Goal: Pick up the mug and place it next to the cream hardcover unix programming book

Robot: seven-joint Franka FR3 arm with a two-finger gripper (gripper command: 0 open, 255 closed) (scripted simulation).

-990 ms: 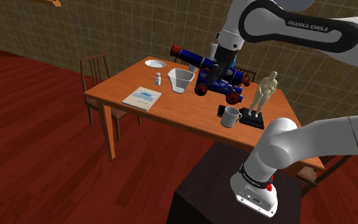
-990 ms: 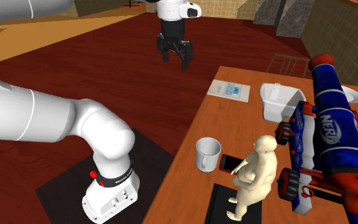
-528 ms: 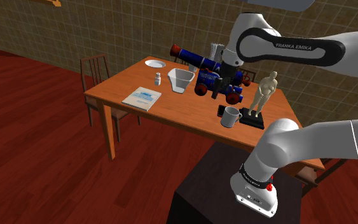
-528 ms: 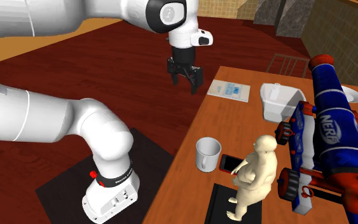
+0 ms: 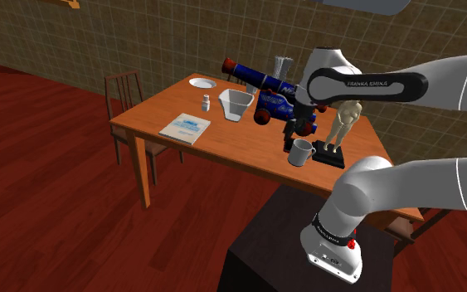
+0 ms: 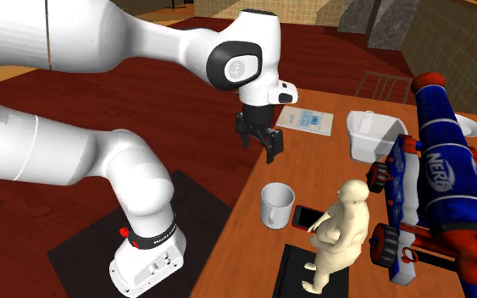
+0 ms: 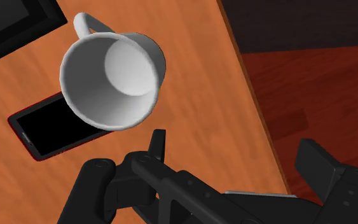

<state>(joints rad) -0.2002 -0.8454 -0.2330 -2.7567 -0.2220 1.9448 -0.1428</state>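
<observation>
White mug (image 7: 114,79) upright on the wooden table (image 7: 196,95), mouth up, long axis vertical. Its handle (image 7: 85,22) points away from the fingers (image 7: 157,145), toward a black base (image 7: 18,19). The gripper (image 7: 234,159) hangs over the table edge, fingers spread wide, nothing between them. The mug sits ahead of the fingers and off to one side, past the nearer one, untouched. Red-edged phone (image 7: 44,130) just beside the mug. Pale book (image 5: 184,127) well apart from it.
</observation>
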